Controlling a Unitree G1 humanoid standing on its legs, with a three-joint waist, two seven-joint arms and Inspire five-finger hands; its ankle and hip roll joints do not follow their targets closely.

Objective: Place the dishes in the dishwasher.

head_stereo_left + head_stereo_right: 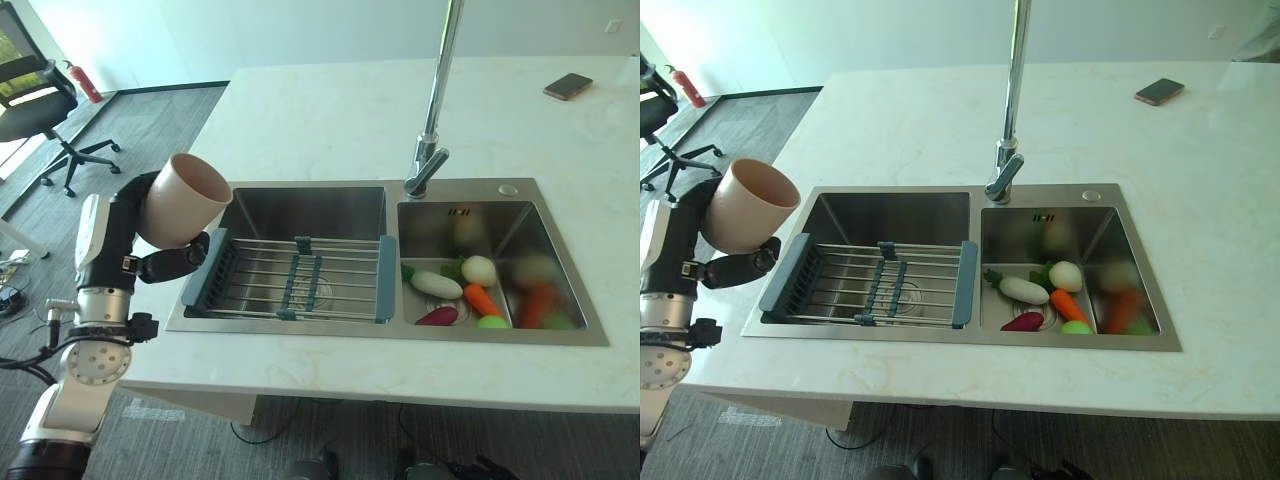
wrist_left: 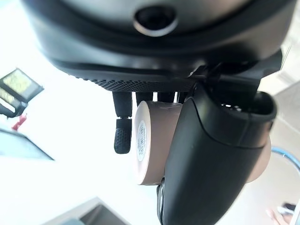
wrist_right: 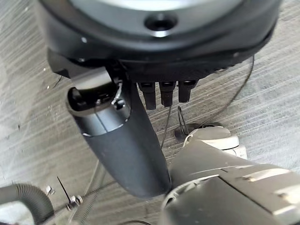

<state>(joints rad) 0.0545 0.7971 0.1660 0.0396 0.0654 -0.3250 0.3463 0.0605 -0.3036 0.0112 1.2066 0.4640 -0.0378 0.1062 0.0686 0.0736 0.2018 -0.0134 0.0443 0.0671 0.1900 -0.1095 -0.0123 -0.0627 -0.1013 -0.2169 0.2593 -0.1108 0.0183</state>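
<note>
Closest to the camera, the left hand [image 1: 150,235] is wrapped around a beige cup [image 1: 183,200], fingers behind its wall and the thumb curled across the front, as the left wrist view shows with the thumb [image 2: 206,164] lying over the cup's side and the flat base facing the lens. The cup is held off the counter [image 1: 330,120], just outside its edge, tilted so the open mouth points up and toward the sink [image 1: 310,205]. A drying rack [image 1: 290,278] spans the basin just past the hand's fingertips, and the far basin holds toy vegetables [image 1: 470,290]; beyond them stand a faucet [image 1: 435,110] and, well away on the counter, a phone [image 1: 568,86]. No dishwasher can be seen in these views. By its look the cup is rigid and light, with a smooth, probably slippery wall and no handle, so a wrap around the middle of the body, as now, seems the soundest hold; pinching the thin rim would risk a slip or a chip if it is ceramic. The right hand [image 3: 126,136] hangs over the floor with fingers relaxed and straight, holding nothing.
</note>
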